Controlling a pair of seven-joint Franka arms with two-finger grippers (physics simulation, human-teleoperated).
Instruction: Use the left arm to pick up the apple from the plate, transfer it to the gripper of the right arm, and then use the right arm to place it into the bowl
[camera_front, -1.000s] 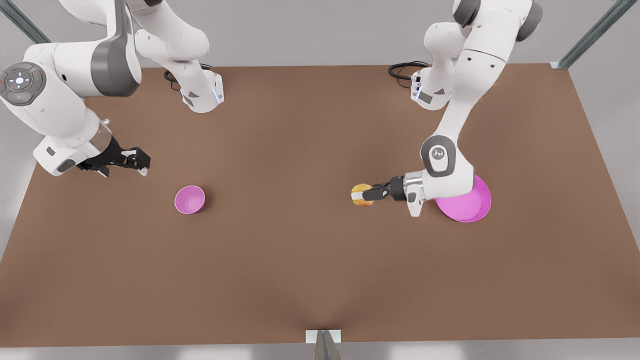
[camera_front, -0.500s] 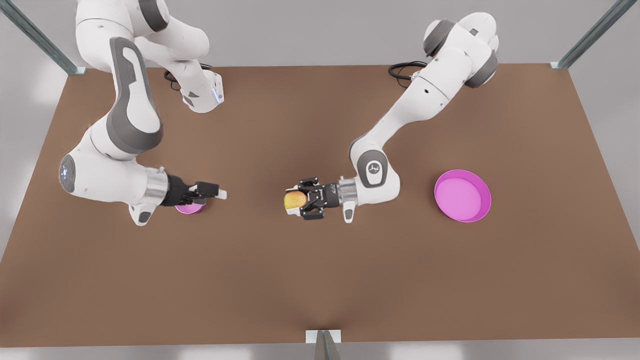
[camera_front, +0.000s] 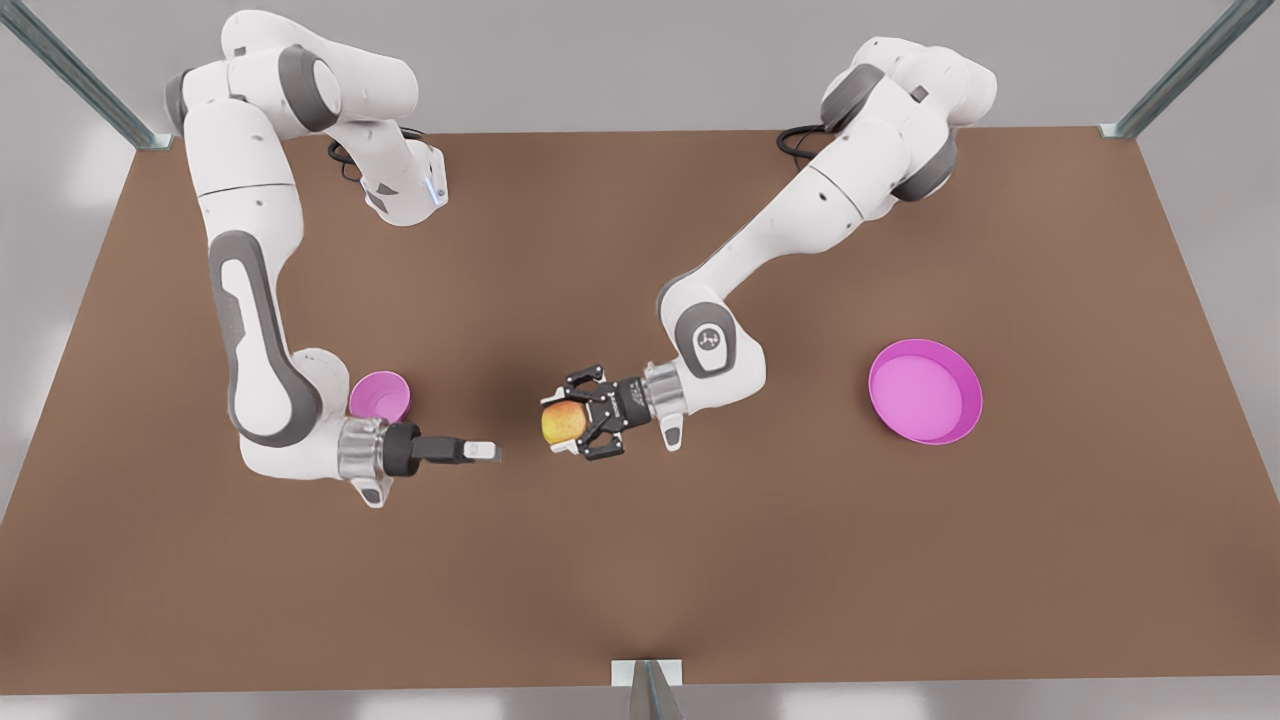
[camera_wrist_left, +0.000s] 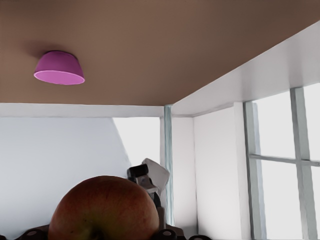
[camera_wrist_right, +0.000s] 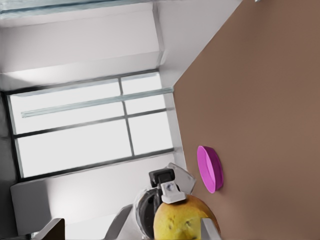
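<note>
Over the middle of the table, my left gripper (camera_front: 562, 424) is shut on the yellow apple (camera_front: 560, 422) with its reddish blush. That apple (camera_wrist_left: 102, 212) looms close in the left wrist view. From the front view's left, my right gripper (camera_front: 486, 452) points at the apple with its fingers open, a short gap short of it. The right wrist view has the apple (camera_wrist_right: 181, 220) just ahead, with the pink plate (camera_wrist_right: 210, 169) beyond. The small pink bowl (camera_front: 379, 396) sits behind the right arm's wrist. The plate (camera_front: 924, 391) lies bare at the front view's right.
The brown table (camera_front: 640, 560) has open surface in front of both grippers. Both arm bases (camera_front: 405, 190) stand at the back edge with cables. Metal frame posts (camera_front: 650, 690) rise at the table's corners and front middle.
The left arm carried the apple from beside the plate toward the table's middle. The right arm swung in from the front view's far left, past the bowl, toward the apple.
</note>
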